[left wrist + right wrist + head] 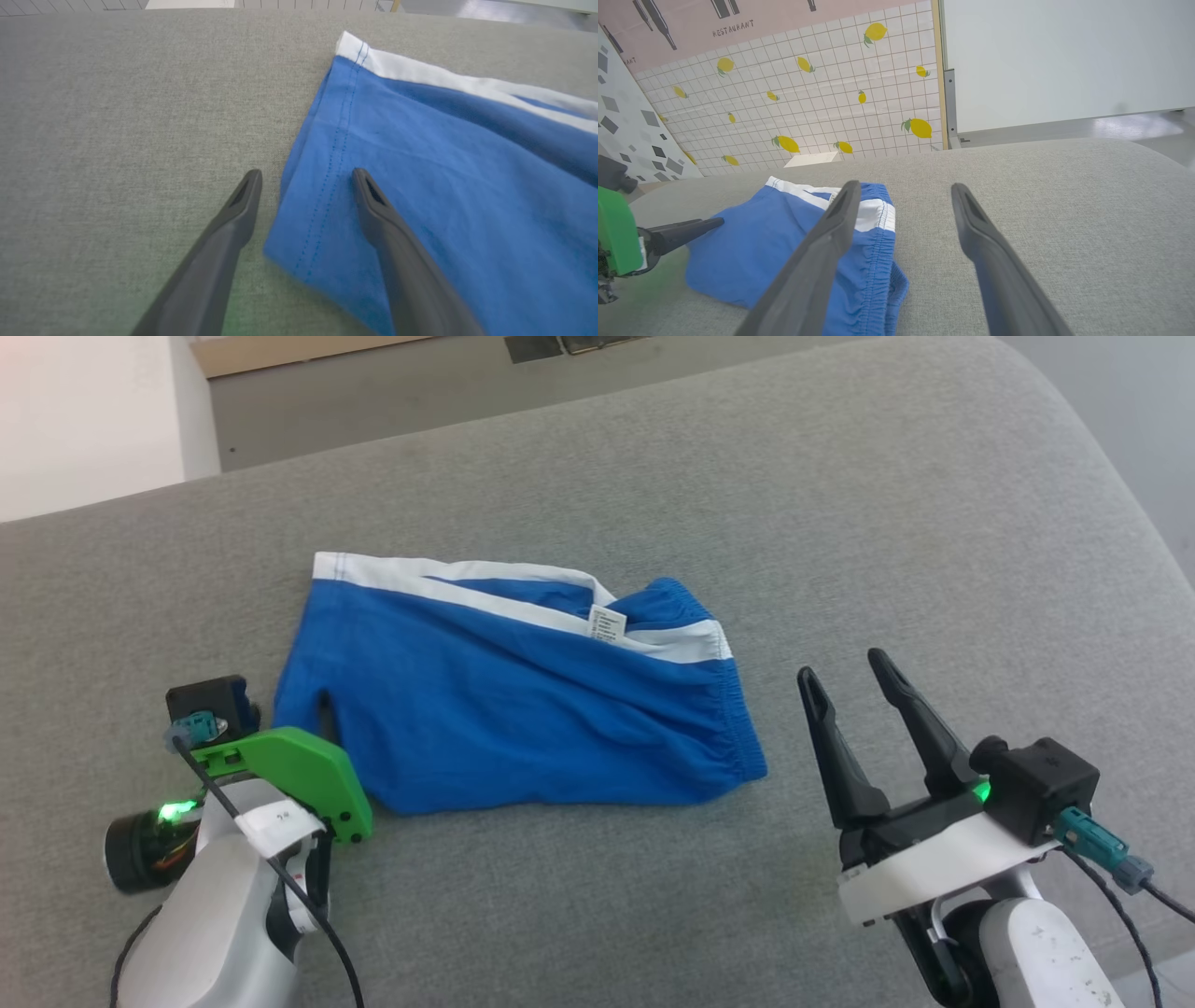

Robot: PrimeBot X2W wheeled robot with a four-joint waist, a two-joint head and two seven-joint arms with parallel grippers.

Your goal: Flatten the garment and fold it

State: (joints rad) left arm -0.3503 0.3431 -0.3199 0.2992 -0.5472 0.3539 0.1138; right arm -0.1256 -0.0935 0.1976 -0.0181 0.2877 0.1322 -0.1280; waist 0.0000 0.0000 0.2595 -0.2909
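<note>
Head view: the garment (523, 709) lies rumpled in the middle of the grey cushion (934, 523), loose and inside no container. Its white band is turned over and a label (607, 623) shows, and the right gripper (842, 665) stands just beside the gathered end, fingers spread and holding nothing. Left wrist view: the left gripper (306, 173), fingers spread, straddles the stitched side edge with one finger over cushion and one over blue cloth, so we judge flattening to be the step in hand. Right wrist view: the right fingers stand apart near the elastic end; next, we judge, each gripper must pinch its edge and draw the cloth taut.
</note>
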